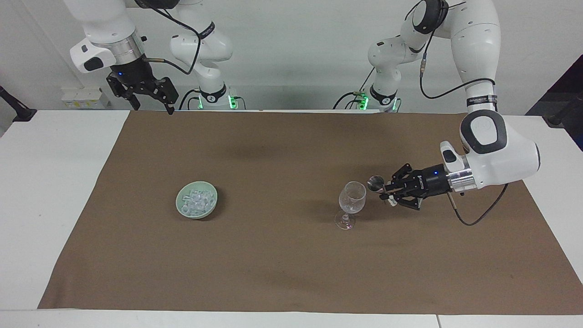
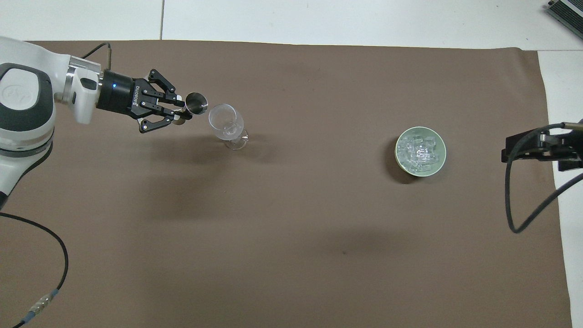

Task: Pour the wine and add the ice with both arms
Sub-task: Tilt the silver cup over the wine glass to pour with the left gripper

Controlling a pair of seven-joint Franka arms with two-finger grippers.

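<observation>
A clear stemmed glass (image 1: pixel 352 197) (image 2: pixel 225 122) stands upright on the brown mat toward the left arm's end of the table. My left gripper (image 1: pixel 386 189) (image 2: pixel 182 111) lies level beside it, shut on a small metal measuring cup (image 1: pixel 375 182) (image 2: pixel 196 102). The cup is tipped with its mouth toward the glass's rim and just short of it. The ice (image 1: pixel 198 198) (image 2: pixel 420 150) is heaped in a pale green bowl (image 1: pixel 179 202) (image 2: pixel 436 166) toward the right arm's end. My right gripper (image 1: pixel 154 107) (image 2: pixel 524 148) hangs open, high over the mat's corner by its base, and waits.
The brown mat (image 1: pixel 273 255) covers most of the white table. A black cable (image 2: pixel 514 200) loops down from the right arm's wrist over the mat's edge. Another cable (image 2: pixel 54 255) trails from the left arm over the mat.
</observation>
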